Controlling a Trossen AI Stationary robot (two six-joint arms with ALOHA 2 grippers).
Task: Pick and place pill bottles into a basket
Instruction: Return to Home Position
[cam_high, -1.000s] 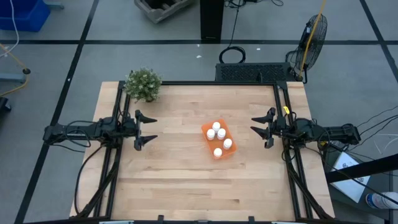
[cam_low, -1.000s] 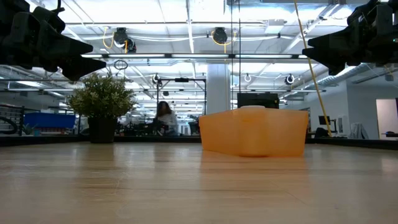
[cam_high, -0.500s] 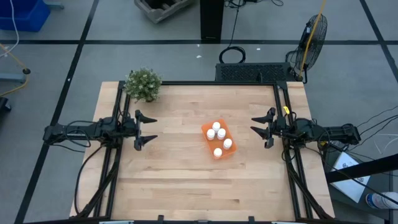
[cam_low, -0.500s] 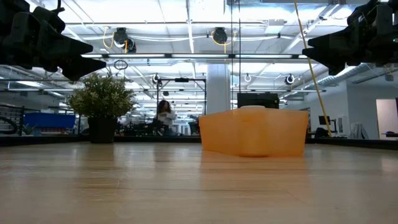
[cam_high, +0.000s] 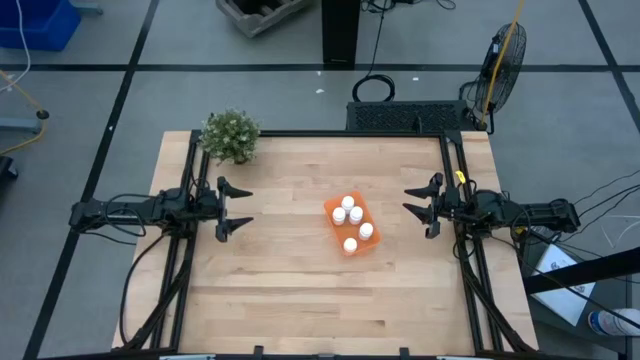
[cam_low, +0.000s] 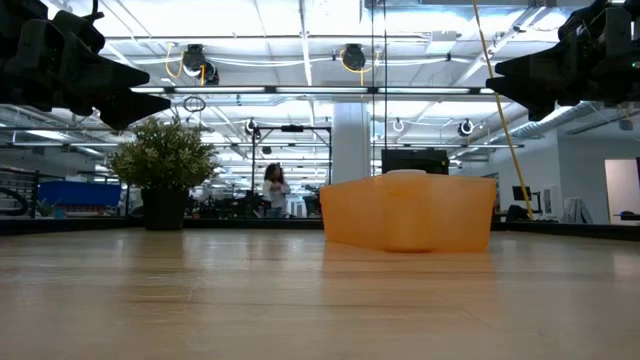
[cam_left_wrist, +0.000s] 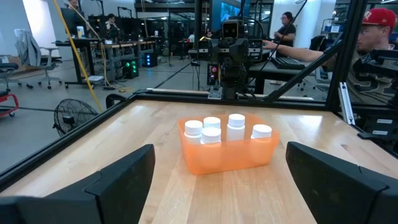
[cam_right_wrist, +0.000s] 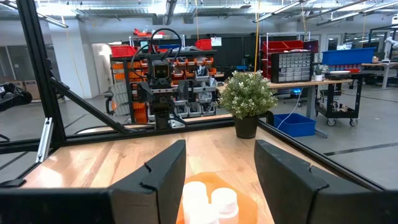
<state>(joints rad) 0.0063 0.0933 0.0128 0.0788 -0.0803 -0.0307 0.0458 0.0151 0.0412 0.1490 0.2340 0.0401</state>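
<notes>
The orange basket (cam_high: 351, 225) stands on the table's middle, a little right of centre, with several white pill bottles (cam_high: 347, 213) upright inside it; it also shows in the low view (cam_low: 408, 212) and the left wrist view (cam_left_wrist: 227, 152). My left gripper (cam_high: 240, 210) is open and empty, raised over the table's left side, its fingers pointing toward the basket. My right gripper (cam_high: 412, 204) is open and empty, raised over the right side, pointing toward the basket. The bottle caps (cam_right_wrist: 210, 200) show between its fingers in the right wrist view.
A green potted plant (cam_high: 230, 136) stands at the table's far left corner. Dark frame rails run along the left (cam_high: 182, 250) and right (cam_high: 468, 260) table edges. A person shows in the room beyond the table's right (cam_left_wrist: 375, 43).
</notes>
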